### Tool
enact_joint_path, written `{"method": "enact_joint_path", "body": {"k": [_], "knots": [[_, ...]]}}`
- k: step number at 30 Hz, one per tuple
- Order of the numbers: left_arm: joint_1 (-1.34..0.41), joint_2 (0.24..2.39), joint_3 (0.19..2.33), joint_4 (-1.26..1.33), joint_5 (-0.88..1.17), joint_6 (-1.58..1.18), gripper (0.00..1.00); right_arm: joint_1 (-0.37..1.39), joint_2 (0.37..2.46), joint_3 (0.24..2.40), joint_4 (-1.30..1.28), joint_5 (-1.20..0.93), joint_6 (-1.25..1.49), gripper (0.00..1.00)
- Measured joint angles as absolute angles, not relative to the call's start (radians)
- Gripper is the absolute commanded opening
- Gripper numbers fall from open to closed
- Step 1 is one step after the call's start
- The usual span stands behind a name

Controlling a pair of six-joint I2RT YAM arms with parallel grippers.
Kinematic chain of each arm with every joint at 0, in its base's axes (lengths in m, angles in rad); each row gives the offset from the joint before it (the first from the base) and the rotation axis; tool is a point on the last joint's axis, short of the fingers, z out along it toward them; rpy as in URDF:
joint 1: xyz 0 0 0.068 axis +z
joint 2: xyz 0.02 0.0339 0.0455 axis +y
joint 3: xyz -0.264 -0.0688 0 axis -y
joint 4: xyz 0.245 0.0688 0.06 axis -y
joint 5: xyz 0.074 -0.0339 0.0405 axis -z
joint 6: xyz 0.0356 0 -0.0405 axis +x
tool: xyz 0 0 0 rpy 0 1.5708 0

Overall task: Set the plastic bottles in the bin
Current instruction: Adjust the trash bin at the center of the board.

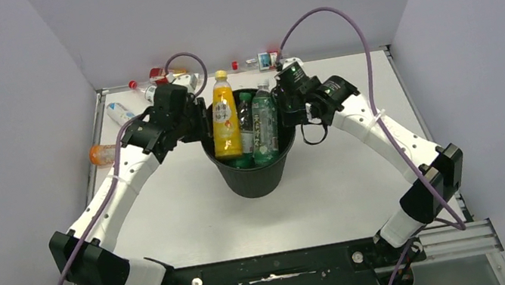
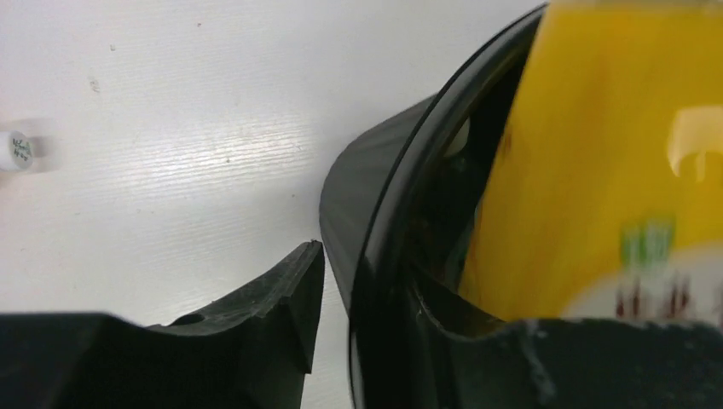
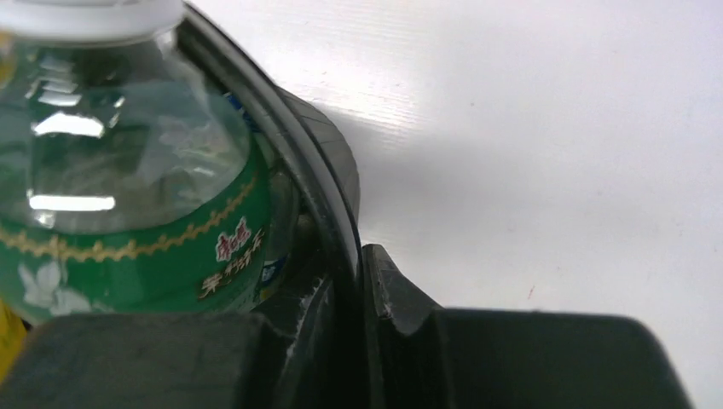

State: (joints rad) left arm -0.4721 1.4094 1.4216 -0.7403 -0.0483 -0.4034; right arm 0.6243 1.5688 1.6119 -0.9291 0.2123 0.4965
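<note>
Reaching inward from the near corners, both arms are seen from above with elbows thrown out and wrists brought to the bin (image 1: 253, 177), which stands mid-desk (image 1: 193, 221). The left pincer (image 1: 197, 120) is set at the bin's left rim, the right pincer (image 1: 292, 109) at its right rim. A yellow bottle (image 1: 224, 120) and two green-labelled bottles (image 1: 264, 121) are held upright inside, necks above the rim. More bottles are seen lying at the desk's far left, an orange one (image 1: 103, 153) among them.

In the left wrist view, the left pincer (image 2: 388, 298) is set astride the bin wall (image 2: 358, 187), one finger outside and one inside by the yellow bottle (image 2: 597, 170). A sliver of desk shows between outer finger (image 2: 256, 332) and wall, so the wall is not pinched yet.

In the right wrist view, the right pincer (image 3: 341, 298) is pressed together on the rim, beside a green-labelled bottle (image 3: 128, 221).
</note>
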Motion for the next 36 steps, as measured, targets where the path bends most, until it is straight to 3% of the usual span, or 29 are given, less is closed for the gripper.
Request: {"method": "enact_joint_path", "body": {"k": [8,19,28,29,30,31,33,36], "knots": [[-0.54,1.381,1.414,-0.729,-0.095,-0.388,0.24,0.71,1.551,1.639,-0.975,0.336,0.475,0.0],[-0.581,1.121,1.353,-0.576,-0.121,-0.376,0.24,0.92,1.339,1.555,-0.842,0.626,0.396,0.0],[-0.588,1.159,1.356,-0.556,-0.124,-0.366,0.25,0.923,1.352,1.546,-0.835,0.64,0.397,0.0],[-0.588,1.177,1.363,-0.565,-0.123,-0.367,0.25,0.913,1.357,1.546,-0.845,0.626,0.403,0.03],[-0.588,1.194,1.372,-0.575,-0.123,-0.367,0.27,0.902,1.364,1.546,-0.853,0.608,0.411,0.13],[-0.588,1.216,1.386,-0.59,-0.123,-0.371,0.31,0.878,1.37,1.546,-0.864,0.578,0.423,0.31],[-0.587,1.266,1.416,-0.618,-0.114,-0.381,0.36,0.817,1.379,1.538,-0.877,0.487,0.455,0.96],[-0.589,1.353,1.476,-0.656,-0.075,-0.4,0.45,0.712,1.388,1.507,-0.87,0.366,0.503,0.98]]}}
